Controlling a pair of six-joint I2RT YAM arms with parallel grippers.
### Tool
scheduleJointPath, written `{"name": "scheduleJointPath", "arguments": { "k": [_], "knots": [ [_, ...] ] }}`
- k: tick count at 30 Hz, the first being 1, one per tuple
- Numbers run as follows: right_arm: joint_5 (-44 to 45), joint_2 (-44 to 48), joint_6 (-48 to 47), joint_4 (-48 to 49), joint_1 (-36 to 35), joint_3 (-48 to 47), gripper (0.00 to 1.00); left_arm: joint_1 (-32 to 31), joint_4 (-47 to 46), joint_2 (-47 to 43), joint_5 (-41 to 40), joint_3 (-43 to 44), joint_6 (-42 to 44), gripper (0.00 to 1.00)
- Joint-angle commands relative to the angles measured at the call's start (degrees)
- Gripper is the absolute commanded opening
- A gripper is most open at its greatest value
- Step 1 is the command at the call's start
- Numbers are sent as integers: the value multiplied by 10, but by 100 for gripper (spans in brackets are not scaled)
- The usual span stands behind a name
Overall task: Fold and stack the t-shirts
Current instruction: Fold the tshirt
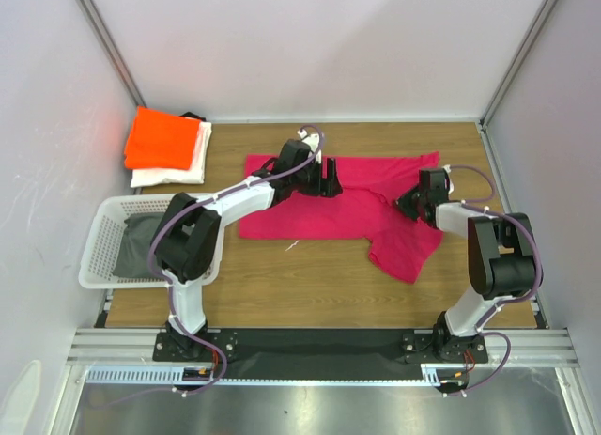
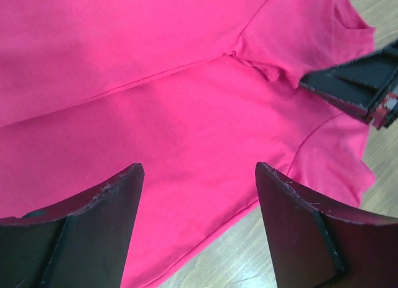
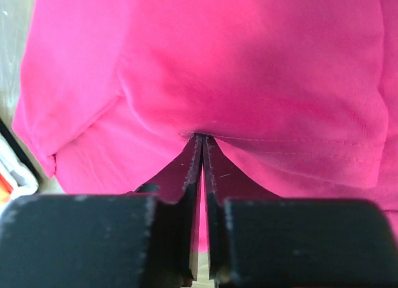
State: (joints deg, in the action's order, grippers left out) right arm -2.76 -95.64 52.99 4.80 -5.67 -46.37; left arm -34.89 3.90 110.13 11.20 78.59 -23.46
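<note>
A magenta-pink t-shirt [image 1: 310,214] lies spread across the middle of the table, with one part hanging toward the front right. My left gripper [image 1: 331,181] hovers open over the shirt's upper middle. In the left wrist view its fingers [image 2: 109,201] stand wide apart above the cloth [image 2: 155,114] near a hem, with nothing between them. My right gripper [image 1: 402,202] is at the shirt's right side. In the right wrist view it [image 3: 201,137] is pinched shut on a fold of the pink cloth [image 3: 249,64]. A folded orange t-shirt [image 1: 164,139] lies on a folded white t-shirt [image 1: 174,175] at the back left.
A white lattice basket [image 1: 99,252] stands at the left edge, holding a dark grey cloth [image 1: 136,247]. White walls close in the table on three sides. Bare wood [image 1: 310,285] shows in front of the pink shirt. The right gripper's fingers [image 2: 354,86] show in the left wrist view.
</note>
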Motion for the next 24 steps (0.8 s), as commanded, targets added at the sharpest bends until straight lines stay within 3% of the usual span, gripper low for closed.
{"name": "scheduleJointPath", "arguments": {
  "k": [1, 11, 15, 18, 24],
  "knots": [
    [27, 10, -32, -10, -2, -49, 2, -1, -36, -25, 30, 2, 6, 79],
    [36, -11, -68, -32, 9, -75, 0, -13, -87, -7, 58, 8, 11, 79],
    [33, -17, -89, -38, 27, -87, 0, -45, -72, 25, 30, 38, 46, 79],
    [-21, -16, -98, -64, 44, -97, 0, -68, -55, 54, 1, 68, 63, 78],
    [-63, 54, -72, -79, 43, -58, 30, -97, -47, 91, -51, 105, 80, 77]
  ]
}}
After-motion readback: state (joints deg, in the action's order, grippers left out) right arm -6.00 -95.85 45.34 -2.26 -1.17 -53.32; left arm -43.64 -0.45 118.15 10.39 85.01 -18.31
